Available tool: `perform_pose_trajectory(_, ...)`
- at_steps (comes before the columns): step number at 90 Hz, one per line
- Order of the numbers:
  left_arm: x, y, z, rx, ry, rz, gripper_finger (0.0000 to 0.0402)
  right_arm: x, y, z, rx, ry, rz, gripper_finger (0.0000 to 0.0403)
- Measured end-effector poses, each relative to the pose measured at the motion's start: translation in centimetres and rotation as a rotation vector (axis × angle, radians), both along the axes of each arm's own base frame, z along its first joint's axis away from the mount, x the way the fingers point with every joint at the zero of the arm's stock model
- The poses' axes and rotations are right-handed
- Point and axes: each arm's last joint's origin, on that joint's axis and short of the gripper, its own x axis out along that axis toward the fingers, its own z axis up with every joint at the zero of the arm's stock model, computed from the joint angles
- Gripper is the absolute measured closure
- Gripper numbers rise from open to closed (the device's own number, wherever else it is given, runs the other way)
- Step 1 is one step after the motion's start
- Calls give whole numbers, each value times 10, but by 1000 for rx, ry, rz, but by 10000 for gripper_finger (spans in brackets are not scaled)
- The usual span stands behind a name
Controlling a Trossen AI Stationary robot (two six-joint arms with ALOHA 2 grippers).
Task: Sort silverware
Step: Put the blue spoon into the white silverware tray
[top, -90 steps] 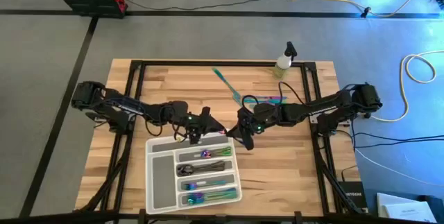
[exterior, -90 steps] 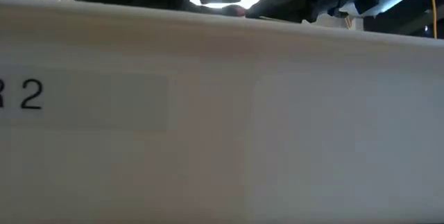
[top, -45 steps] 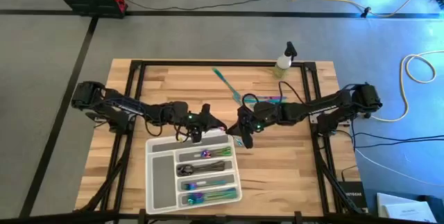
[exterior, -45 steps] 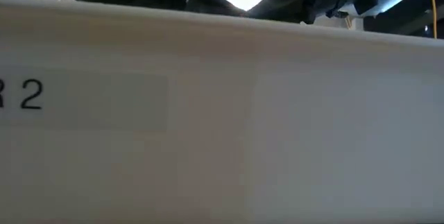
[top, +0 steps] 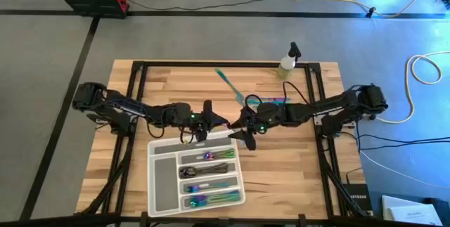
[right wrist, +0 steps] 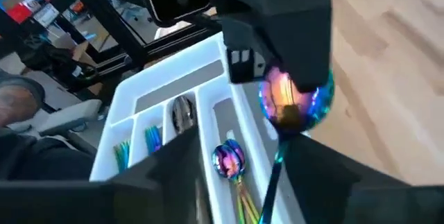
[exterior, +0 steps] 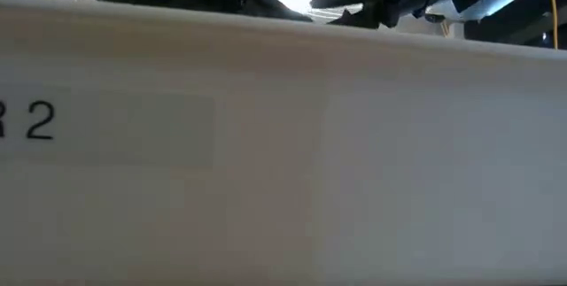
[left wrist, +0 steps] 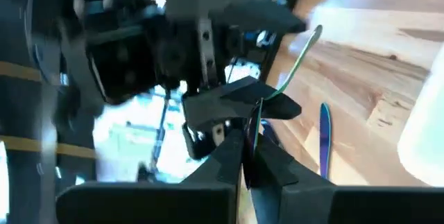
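Note:
Above the far right corner of the white compartment tray [top: 152, 178] my two grippers face each other. Between them is an iridescent spoon [right wrist: 295, 102] with a slim green handle [left wrist: 291, 64]. My left gripper [top: 210, 123] is shut on it. My right gripper [top: 243, 133] is open, and the handle [right wrist: 275, 172] runs between its fingers. I cannot tell whether they touch it. More silverware lies in the tray's compartments [top: 209, 171]. Two loose pieces rest flat on the wood, a teal one [top: 228, 83] and an iridescent one [top: 278, 102]. My left gripper pinches the spoon at its bowl end [left wrist: 250, 137] between its two fingers [left wrist: 272, 165]. The fingers come about level from the table's left. The handle points away from them toward my right gripper. The spoon is lifted clear of the tray and the table.
A small spray bottle [top: 288, 62] stands at the table's far edge. A dark metal frame [top: 137, 79] runs around the tabletop. In the low view, the tray's white wall [exterior: 283, 144] fills nearly the whole picture. Bare wood lies to the tray's right [top: 288, 171].
My left gripper has moved from the tray's far rim toward the table's far edge and slightly right. My right gripper has lifted a little and shifted toward the far edge. The two now stand closer together.

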Motion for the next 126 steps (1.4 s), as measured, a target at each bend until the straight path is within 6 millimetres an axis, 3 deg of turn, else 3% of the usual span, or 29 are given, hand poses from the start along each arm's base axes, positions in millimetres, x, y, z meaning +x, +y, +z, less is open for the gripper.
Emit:
perform_pose_trajectory(19, -1, -3, -2, -162, -5, 69, 401, -1, -3, 20, -158, 187, -51, 161)
perform_pose_trajectory(50, -6, -15, -10, -316, -1, 350, 401, -3, -8, 42, -324, 297, -135, 155)
perform_pose_trajectory(62, -9, -21, -12, -369, -12, 416, 401, -6, -12, 36, -472, 343, -198, 155)
perform_pose_trajectory(78, -16, -33, -19, -411, -21, 579, 401, -18, -24, 13, -853, 454, -463, 155)
perform_pose_trajectory(92, -23, -36, -24, -493, -114, 769, 401, -19, -30, 10, -1099, 450, -638, 155)
perform_pose_trajectory(126, -27, -54, -22, -1002, -357, 799, 401, -23, -47, -7, -1126, 474, -664, 155)
